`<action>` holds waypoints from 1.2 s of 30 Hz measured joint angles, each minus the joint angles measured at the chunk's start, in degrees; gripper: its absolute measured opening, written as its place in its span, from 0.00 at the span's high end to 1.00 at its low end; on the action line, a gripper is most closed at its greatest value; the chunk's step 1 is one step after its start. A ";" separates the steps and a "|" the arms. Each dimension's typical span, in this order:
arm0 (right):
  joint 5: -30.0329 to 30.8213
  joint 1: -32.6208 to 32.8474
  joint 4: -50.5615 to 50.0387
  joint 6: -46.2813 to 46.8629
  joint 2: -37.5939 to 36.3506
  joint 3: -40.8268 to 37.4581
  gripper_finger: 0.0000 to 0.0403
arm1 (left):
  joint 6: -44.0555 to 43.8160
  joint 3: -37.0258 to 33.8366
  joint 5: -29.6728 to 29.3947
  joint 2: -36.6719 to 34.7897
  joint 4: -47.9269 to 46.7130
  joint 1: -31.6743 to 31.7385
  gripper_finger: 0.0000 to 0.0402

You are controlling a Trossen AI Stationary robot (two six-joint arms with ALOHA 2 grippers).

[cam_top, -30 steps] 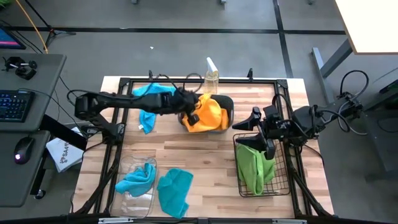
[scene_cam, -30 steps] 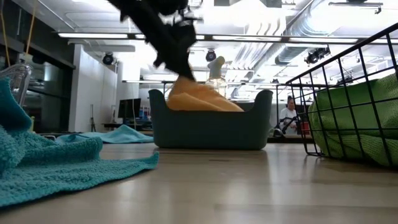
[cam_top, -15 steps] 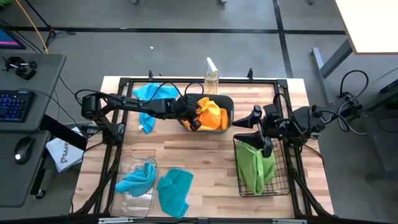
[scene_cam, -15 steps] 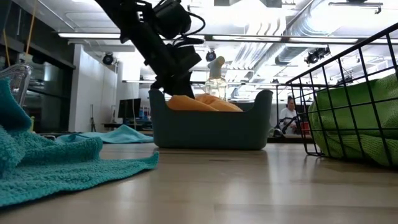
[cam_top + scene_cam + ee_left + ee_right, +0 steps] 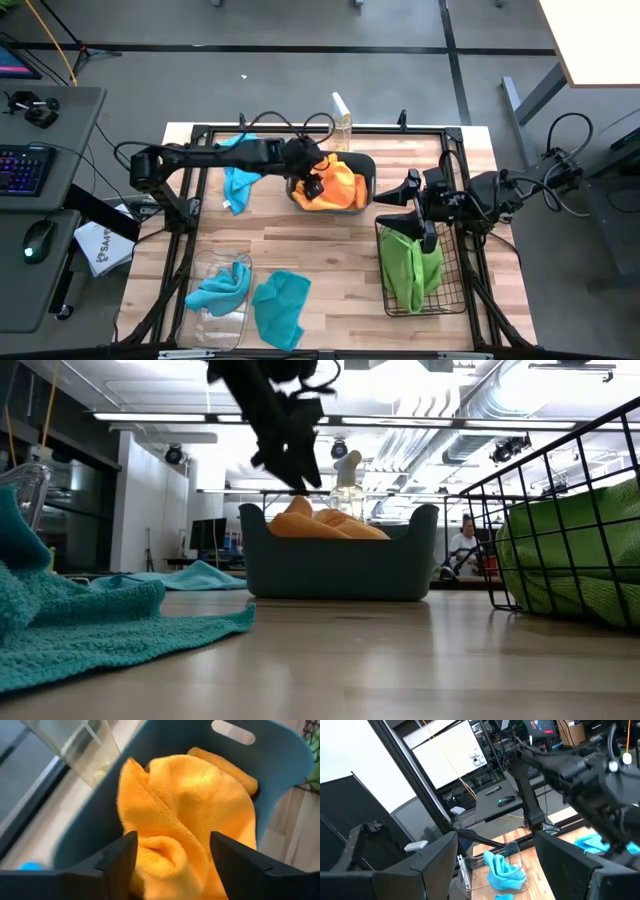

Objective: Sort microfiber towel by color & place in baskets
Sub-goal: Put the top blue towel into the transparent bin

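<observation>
1. Nearest the bottom edge of the high view, a teal towel (image 5: 279, 308) lay spread on the wooden worktop (image 5: 330, 250), lower left of centre.
2. Just to its left, the clear plastic bin (image 5: 213, 296) held another teal towel (image 5: 221, 287) bunched inside it.
3. At the right of the frame, the black wire-mesh basket (image 5: 425, 270) held a green towel (image 5: 409, 268), draped down its length.
4. The right gripper (image 5: 408, 190) hung over the upper end of that basket, its jaws spread wide and empty; the right wrist view showed both fingers (image 5: 427, 865) far apart with nothing between them.
5. Upper centre, the dark teal tub (image 5: 363, 178) held an orange towel (image 5: 338, 184), heaped in folds and filling most of it.
6. The left gripper (image 5: 312, 181) hovered over the tub's left side, just above the orange towel; in the left wrist view its jaws stood wide apart with the cloth (image 5: 190, 815) lying loose below them, not pinched.
7. In the low view the left gripper (image 5: 290, 445) showed above the tub's rim (image 5: 340, 555), clear of the orange heap (image 5: 325, 525).
8. A third teal towel (image 5: 238, 178) lay at the upper left of the worktop, partly under the left arm.
9. A clear spray bottle (image 5: 341, 125) stood at the far edge, just behind the tub.
</observation>
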 joint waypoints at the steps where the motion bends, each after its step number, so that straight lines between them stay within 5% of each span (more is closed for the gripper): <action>1: 0.00 0.00 -0.29 -0.02 0.00 0.00 0.35 | 1.18 1.89 -0.26 -0.06 -2.55 -0.01 0.40; 6: 0.00 0.00 -1.18 -0.11 0.00 0.00 0.35 | 1.92 8.98 -3.26 -1.93 -15.74 -0.03 0.36; 11: -0.02 0.00 -3.06 0.33 0.00 0.00 0.35 | -3.87 7.06 -13.21 -7.97 -26.25 1.26 0.36; 21: -0.09 0.00 -6.49 3.54 0.90 0.00 0.35 | -22.76 -21.41 -10.87 -27.98 -24.19 15.15 0.36; 28: -0.11 0.00 -6.24 4.90 3.35 0.00 0.35 | -28.28 -36.93 -2.99 -27.84 -14.58 20.02 0.36; 36: -0.23 0.00 -6.87 9.44 4.92 0.00 0.35 | -27.01 -39.61 -8.62 -25.04 -8.75 23.90 0.36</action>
